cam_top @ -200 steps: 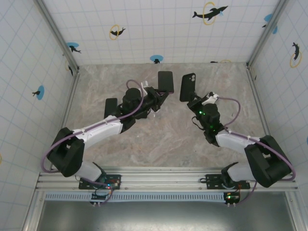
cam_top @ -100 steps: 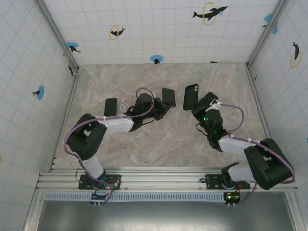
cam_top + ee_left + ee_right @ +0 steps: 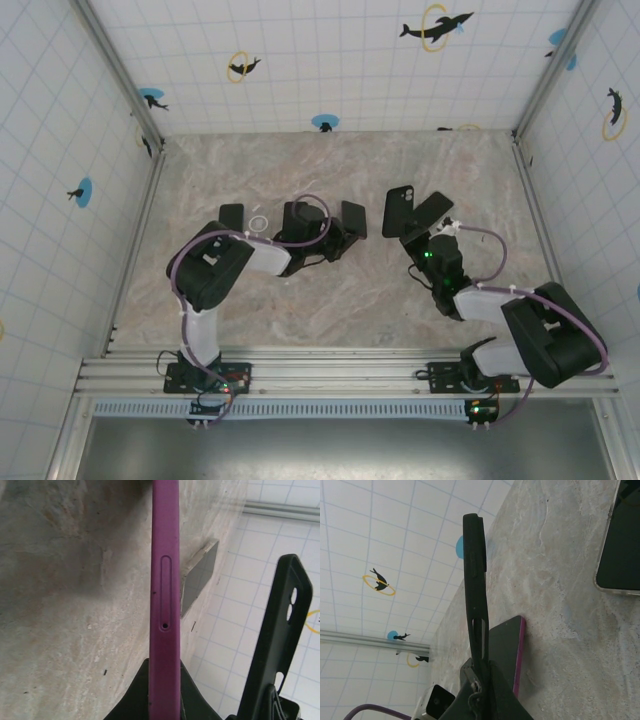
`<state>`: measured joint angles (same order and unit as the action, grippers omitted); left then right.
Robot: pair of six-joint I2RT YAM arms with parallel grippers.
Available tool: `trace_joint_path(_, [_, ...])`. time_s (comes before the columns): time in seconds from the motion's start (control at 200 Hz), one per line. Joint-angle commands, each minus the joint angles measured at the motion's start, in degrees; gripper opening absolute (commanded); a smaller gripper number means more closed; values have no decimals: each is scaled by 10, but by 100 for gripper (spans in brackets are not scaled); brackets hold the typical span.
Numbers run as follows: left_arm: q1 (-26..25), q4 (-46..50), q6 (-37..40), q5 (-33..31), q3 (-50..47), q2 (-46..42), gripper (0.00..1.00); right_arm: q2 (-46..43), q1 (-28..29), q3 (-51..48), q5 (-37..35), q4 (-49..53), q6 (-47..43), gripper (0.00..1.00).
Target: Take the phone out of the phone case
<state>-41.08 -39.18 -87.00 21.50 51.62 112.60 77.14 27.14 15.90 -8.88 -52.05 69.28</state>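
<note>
The left gripper [image 3: 164, 692] is clamped on the lower end of the purple phone [image 3: 165, 580]. The phone stands on edge at frame centre, long axis vertical, SIM tray facing the camera. The right gripper [image 3: 479, 677] pinches the empty black phone case [image 3: 475, 580], also upright. At upper right, a second phone [image 3: 620, 545] lies flat on the marbled table [image 3: 560, 630].

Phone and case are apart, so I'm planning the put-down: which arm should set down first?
Left, likely. The left gripper holds the purple phone over bare marble tabletop; the right gripper holds the black phone case beside a dark-screened phone lying flat there.
</note>
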Motion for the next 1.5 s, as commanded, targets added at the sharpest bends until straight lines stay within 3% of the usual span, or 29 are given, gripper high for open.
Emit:
trace_joint_path(0.0, [0, -50, 3, 20, 28, 12, 4, 9, 6, -8, -13, -38, 8, 2])
trace_joint_path(0.29, [1, -91, -34, 33, 20, 36, 6, 17, 6, -3, -13, -30, 5, 2])
trace_joint_path(0.38, [0, -113, -54, 34, 10, 39, 11, 21, 5, 0, -10, -25, 2, 2])
trace_joint_path(0.571, [-2, -65, -48, 26, 12, 28, 27, 35, 3, 7, -8, -13, -7, 2])
trace_joint_path(1.226, [-22, 2, -42, 16, -22, 12, 39, 113, 1, 41, 0, -11, -43, 3])
trace_joint_path(1.496, [-22, 7, -33, 17, -40, 1, 41, 153, -11, 58, 43, -7, -82, 3])
